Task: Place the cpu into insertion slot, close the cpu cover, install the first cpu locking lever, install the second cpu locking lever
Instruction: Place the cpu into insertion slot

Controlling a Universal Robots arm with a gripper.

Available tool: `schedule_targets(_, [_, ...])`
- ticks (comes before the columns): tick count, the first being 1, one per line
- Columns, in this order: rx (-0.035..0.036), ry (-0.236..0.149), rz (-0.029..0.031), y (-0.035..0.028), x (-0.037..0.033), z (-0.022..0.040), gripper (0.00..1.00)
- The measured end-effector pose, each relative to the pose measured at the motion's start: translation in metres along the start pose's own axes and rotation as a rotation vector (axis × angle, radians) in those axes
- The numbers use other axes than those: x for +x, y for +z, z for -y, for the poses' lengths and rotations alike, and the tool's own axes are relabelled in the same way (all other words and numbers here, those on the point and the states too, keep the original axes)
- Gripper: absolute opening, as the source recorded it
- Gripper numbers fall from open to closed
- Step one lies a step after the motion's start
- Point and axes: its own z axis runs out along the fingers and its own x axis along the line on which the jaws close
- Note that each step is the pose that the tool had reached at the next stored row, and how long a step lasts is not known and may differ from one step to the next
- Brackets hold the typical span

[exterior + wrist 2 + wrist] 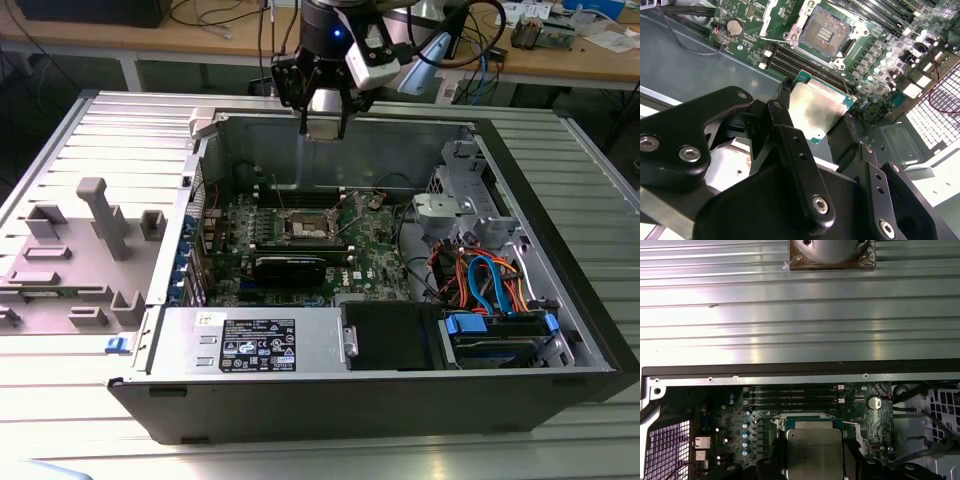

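My tool is clenched on the cpu and holds it in the air above the open computer case. The insertion slot on the green board is empty, so I judge all four steps are left

1. Bright, uneven light falls around my gripper. The ribbed metal table beyond it glares in broad white bands.
2. The motherboard below my gripper sits in dimmer shade inside the case.
3. The cpu clamped in my grip carries a pale, patchy sheen.
4. My black links, behind my fingertips, look soft.
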Motion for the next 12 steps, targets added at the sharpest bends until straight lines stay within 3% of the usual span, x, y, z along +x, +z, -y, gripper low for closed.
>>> schedule_targets(12, [0.0006, 0.000, 0.0000, 0.0059, 0.0006, 0.0009, 0.55])
